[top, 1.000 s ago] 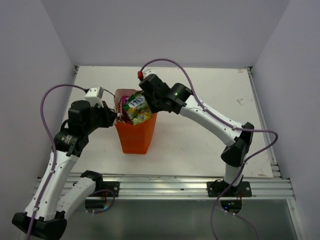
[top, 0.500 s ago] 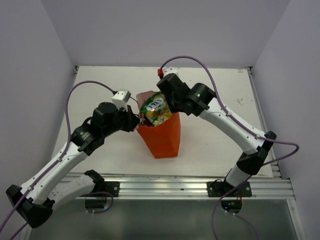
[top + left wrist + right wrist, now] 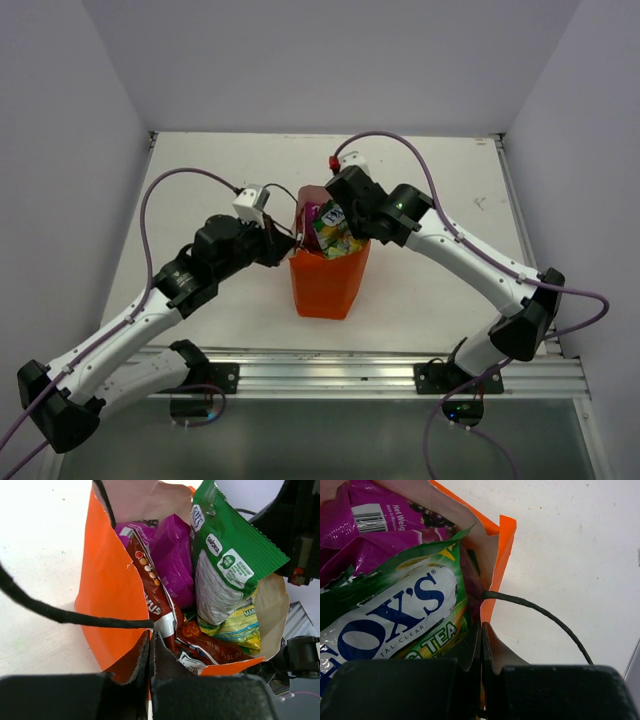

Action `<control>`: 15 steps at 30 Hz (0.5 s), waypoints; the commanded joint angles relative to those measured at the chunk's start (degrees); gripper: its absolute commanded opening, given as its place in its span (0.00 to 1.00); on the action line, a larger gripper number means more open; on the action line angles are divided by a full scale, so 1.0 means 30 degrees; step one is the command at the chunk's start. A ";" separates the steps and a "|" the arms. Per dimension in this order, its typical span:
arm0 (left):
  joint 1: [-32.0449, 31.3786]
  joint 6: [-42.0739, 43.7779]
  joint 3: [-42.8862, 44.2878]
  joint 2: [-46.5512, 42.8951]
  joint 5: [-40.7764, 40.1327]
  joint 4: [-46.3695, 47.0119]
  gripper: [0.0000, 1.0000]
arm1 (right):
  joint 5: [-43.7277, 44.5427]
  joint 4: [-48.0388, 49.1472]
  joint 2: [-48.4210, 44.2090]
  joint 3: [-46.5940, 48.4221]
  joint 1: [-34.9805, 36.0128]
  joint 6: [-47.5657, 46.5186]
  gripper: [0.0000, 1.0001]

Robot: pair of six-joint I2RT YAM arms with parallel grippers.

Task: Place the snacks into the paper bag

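a pale, off-white bench [image 3: 430, 180] fills the floor of a small booth closed in by plain lilac-grey walls [image 3: 330, 60] at the back and both sides, with a silver metal rail [image 3: 330, 365] running along the near edge where the two white-and-black arms are bolted. near the middle of the bench is the upright orange paper bag [image 3: 325, 285], its mouth open and its pale lining showing; from above it cannot be told whether its base rests on the surface or hangs just over it. the left arm's fingers [image 3: 151, 640] are closed tight on the bag's left rim, pinching the paper, and a thin dark cord handle [image 3: 60, 615] loops out beside them. the right arm's fingers [image 3: 481, 630] are likewise clamped on the opposite rim, next to the other cord handle [image 3: 545, 617]. all four snacks sit inside the bag: a green-and-white packet [image 3: 225, 565] stands tallest and pokes above the rim, a purple packet [image 3: 175, 560] leans behind it, a red-brown packet lies against the left wall, and a smaller yellow-green packet [image 3: 240, 627] is tucked low on the right. the bench around the bag shows only a few faint scuffs. purple cables [image 3: 170, 180] arch over both arms.
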 commanded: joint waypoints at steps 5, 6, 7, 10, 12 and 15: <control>-0.0857 0.0373 0.0195 -0.0183 -0.0220 0.0894 0.26 | 0.0131 0.1394 -0.0432 0.0270 -0.0031 0.1002 0.51; -0.0828 0.0577 0.0661 -0.0299 -0.0307 0.0806 0.38 | 0.0276 0.1395 -0.0549 0.0445 -0.0003 0.1002 0.64; -0.0886 0.0898 0.1072 -0.0387 -0.0540 0.0515 0.56 | 0.0393 0.1337 -0.0811 0.0679 -0.0031 0.1031 0.67; -0.0887 0.1630 0.3377 -0.0622 -0.2118 -0.0420 0.76 | 0.0862 0.0635 -0.1368 0.2288 -0.0031 0.0915 0.69; -0.0887 0.1925 0.4934 -0.0739 -0.2940 -0.1067 0.77 | 0.1822 0.0020 -0.1720 0.3694 -0.0002 0.0856 0.72; -0.0887 0.2102 0.7866 -0.1089 -0.6530 -0.2589 0.78 | 0.4191 -0.1851 -0.2161 0.5861 -0.0002 0.1294 0.73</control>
